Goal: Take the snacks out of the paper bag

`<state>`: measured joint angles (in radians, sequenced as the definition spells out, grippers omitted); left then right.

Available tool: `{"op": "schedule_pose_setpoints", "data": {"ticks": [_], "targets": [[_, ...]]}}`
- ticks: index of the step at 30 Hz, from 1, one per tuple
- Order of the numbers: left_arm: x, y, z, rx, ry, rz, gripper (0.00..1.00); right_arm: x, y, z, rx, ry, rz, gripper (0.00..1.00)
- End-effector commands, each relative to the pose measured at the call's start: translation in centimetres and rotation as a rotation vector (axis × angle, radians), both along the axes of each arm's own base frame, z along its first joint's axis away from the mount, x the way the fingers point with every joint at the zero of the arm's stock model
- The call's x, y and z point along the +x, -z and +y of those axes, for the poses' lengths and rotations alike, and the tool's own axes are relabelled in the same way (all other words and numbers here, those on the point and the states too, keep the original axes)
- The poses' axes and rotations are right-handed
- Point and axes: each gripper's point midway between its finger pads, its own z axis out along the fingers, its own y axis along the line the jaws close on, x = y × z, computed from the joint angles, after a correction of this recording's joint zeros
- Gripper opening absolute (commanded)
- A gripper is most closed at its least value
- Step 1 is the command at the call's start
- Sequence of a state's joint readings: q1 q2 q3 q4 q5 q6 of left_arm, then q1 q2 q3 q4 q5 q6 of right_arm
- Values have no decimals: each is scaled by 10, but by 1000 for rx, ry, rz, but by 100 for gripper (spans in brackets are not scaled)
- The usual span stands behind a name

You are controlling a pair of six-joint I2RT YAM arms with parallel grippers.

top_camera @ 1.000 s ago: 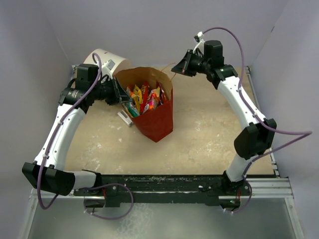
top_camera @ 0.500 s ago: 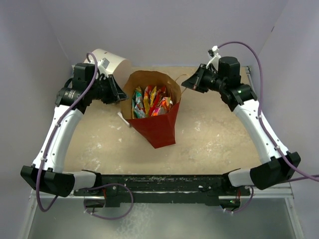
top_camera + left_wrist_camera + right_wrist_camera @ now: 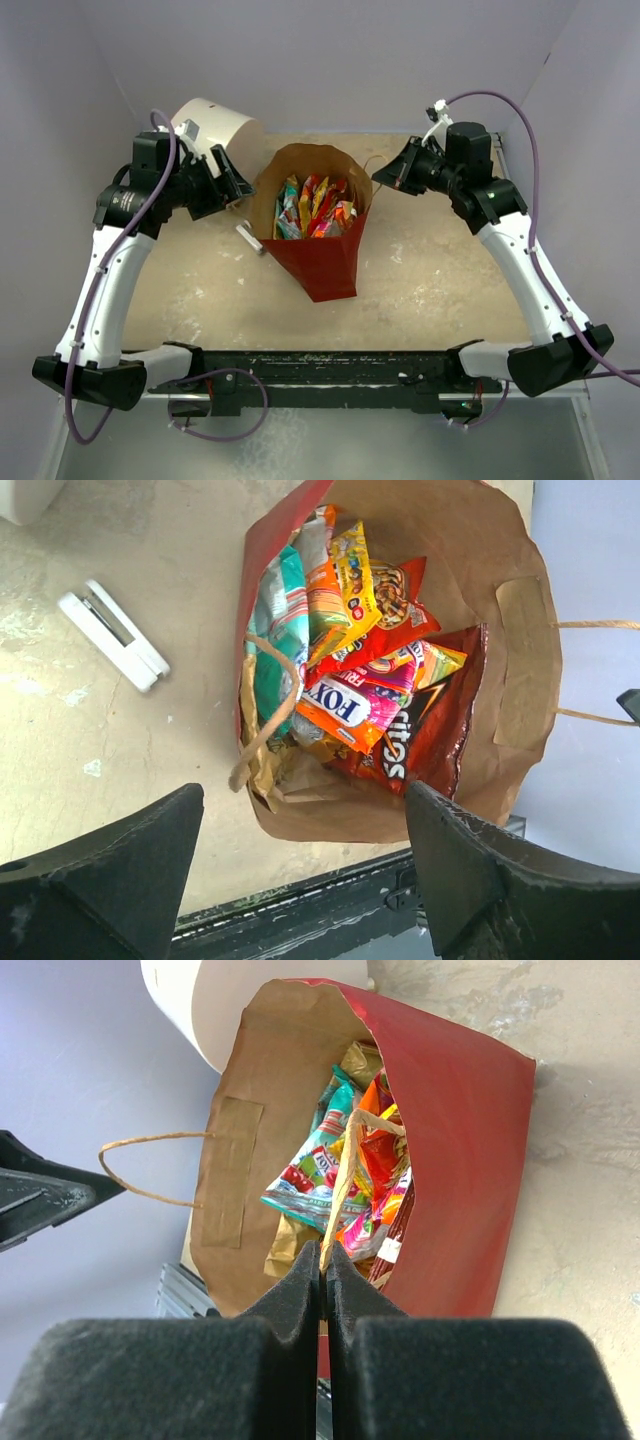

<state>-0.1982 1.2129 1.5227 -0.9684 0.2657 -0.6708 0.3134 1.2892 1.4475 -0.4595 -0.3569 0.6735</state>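
Note:
The paper bag (image 3: 325, 262), red outside and brown inside, stands open at mid table with the snacks (image 3: 315, 208) packed upright in it. My left gripper (image 3: 232, 185) hangs open just left of the bag's rim and touches nothing. In the left wrist view its jaws (image 3: 305, 795) stand wide above the bag (image 3: 500, 680), and the snacks (image 3: 360, 695) show orange, red and teal. My right gripper (image 3: 385, 175) sits at the bag's right rim. In the right wrist view it (image 3: 323, 1250) is shut on a string handle (image 3: 350, 1175) of the bag (image 3: 460, 1160).
A white cylinder drum (image 3: 215, 125) stands behind the bag on the left, close to my left gripper. A small white clip-like object (image 3: 248, 238) lies on the table left of the bag. A black rail (image 3: 330, 365) runs along the near edge.
My left gripper has opened, let go of the bag's left string handle and drawn back to the left. My right arm has moved right with the handle, and the bag has shifted right.

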Motion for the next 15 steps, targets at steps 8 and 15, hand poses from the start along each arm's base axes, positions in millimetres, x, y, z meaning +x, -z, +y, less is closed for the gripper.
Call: {"op": "schedule_pose_setpoints", "data": {"ticks": [8,15], "targets": [[19,7,-15,-23,96,-31,64,0,-30,2,11,-35,-117,0],[30,29,-20,-18,127,8,37,1,-26,3,-2,-51,-115,0]]}}
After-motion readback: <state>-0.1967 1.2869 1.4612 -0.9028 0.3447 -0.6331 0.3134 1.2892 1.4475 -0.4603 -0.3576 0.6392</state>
